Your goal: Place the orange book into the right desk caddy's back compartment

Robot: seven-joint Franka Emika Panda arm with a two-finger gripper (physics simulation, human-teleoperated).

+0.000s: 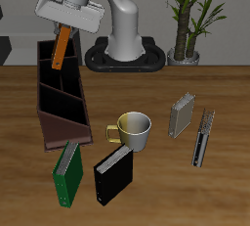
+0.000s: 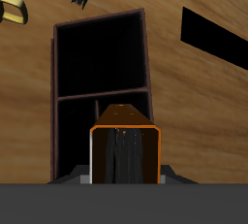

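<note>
- Wood-grain table (image 1: 195, 186) fills both views; only the exterior view takes in what lies behind it, a potted plant (image 1: 190, 15) and the robot's white base (image 1: 125, 36) at the back.
- From the exterior view, the gripper (image 1: 66, 26) hangs over the far end of the right desk caddy (image 1: 61, 98), with the orange book (image 1: 62, 47) tilted beneath it, its lower end over the caddy's divided middle section; whether it touches the floor or walls I cannot tell.
- That same view shows more of the rest of the table: a green book (image 1: 66, 174) and a black book (image 1: 113, 175) lying near the caddy's front end, a yellowish mug (image 1: 132, 130) beside them, and two grey books (image 1: 183, 115) (image 1: 203, 137) standing well apart from the caddy.
- Looking down from the wrist, the book (image 2: 124, 150) is seen end-on: an orange cover framing a dark middle, clamped on both flat sides by the fingers, so the hand is closed around it.
- This wrist view opens up the caddy's (image 2: 102, 92) interior, which the exterior view shows only at a slant: dark compartments split by a thin partition, with maroon rims, the book poised above the nearer one.
- Its cover reads as plain orange, thin and rectangular; the exterior view shows it as a narrow slanted strip.
</note>
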